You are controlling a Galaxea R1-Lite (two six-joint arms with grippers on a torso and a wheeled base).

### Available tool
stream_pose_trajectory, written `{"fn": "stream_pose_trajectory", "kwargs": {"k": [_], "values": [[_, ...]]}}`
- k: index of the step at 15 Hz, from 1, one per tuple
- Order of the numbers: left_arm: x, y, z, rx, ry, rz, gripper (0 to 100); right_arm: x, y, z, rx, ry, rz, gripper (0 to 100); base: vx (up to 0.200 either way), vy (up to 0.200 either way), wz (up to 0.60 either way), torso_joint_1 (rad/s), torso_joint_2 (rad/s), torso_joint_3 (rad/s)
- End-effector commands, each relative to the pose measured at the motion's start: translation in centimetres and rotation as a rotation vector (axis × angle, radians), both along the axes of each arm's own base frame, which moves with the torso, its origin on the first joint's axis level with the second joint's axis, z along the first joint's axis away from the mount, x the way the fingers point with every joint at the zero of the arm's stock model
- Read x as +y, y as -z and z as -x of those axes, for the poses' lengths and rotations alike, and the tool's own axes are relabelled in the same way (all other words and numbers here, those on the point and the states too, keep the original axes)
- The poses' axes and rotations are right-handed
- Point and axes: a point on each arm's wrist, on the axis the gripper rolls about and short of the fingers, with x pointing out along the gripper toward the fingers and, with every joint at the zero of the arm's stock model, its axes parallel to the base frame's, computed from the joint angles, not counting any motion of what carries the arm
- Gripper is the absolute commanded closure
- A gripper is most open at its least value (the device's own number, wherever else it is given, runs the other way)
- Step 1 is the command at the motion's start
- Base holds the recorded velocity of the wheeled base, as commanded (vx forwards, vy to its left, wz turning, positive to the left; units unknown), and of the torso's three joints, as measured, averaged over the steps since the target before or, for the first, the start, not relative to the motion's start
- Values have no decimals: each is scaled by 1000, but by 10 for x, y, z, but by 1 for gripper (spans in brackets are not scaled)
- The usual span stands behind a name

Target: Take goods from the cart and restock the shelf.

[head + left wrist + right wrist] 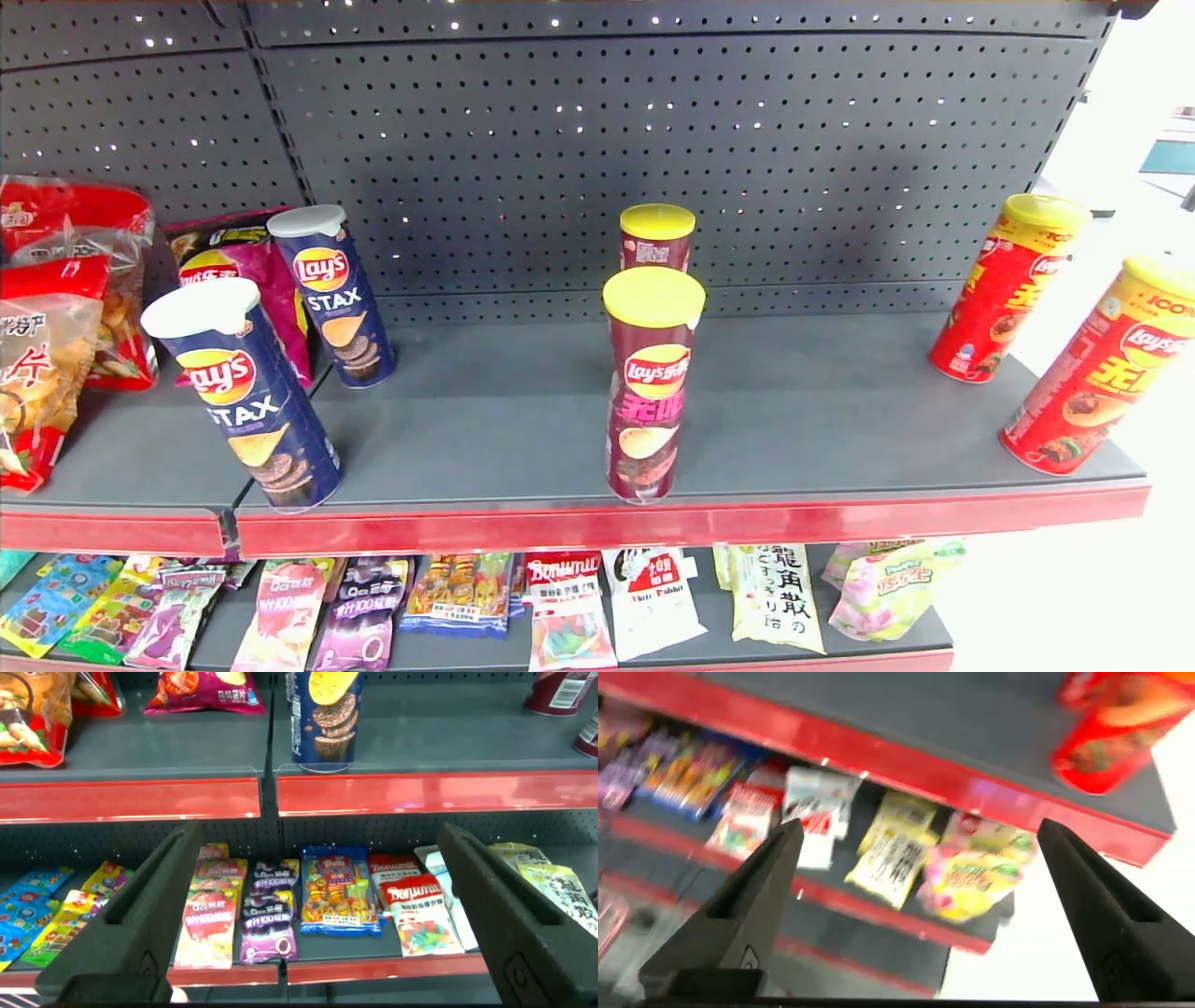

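Note:
On the grey upper shelf (794,420) stand chip cans: two blue ones (247,397) (334,294) at the left, two maroon ones (651,383) (656,238) in the middle, two red ones (1008,285) (1097,369) at the right. My left gripper (318,840) is open with nothing between its fingers; it faces the lower shelf, below the front blue can (322,719). My right gripper (920,831) is also open and holds nothing. It hangs in front of the red shelf edge (906,761), below a red can (1120,723).
Red and purple snack bags (65,308) fill the upper shelf's left end. Several flat candy and snack packets (467,597) lie along the lower shelf. Wide bare gaps lie between the can groups. A perforated back panel (653,140) closes the rear.

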Motion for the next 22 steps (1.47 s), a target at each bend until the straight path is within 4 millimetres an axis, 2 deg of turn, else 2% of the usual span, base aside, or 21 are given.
{"fn": "stream_pose_trajectory", "kwargs": {"k": [1,3,6,9,11,15,16,18,22], "values": [[0,0,0,-1,0,0,0,-6,33,16,-94,275,-53,0,0,0,0,0,0,0],[0,0,0,-1,0,0,0,-7,33,16,-91,304,-115,0,0,0,0,0,0,0],[0,0,0,-1,-2,0,0,-7,32,16,-87,347,-67,0,0,0,0,0,0,0],[0,0,0,1,0,0,0,-5,32,16,-62,512,-42,0,0,0,0,0,0,0],[0,0,0,-1,0,0,0,-5,32,16,-55,538,-41,0,0,0,0,0,0,0],[0,0,0,1,0,0,0,-3,34,17,-87,458,-217,0,0,0,0,0,0,0],[0,0,0,1,0,0,0,1,38,16,-44,311,-235,0,0,0,0,0,0,0],[0,0,0,1,0,0,0,2,41,16,-5,250,-175,0,0,0,0,0,0,0],[0,0,0,-1,0,2,0,1,40,16,-14,276,-190,0,0,0,0,0,0,0]]}}
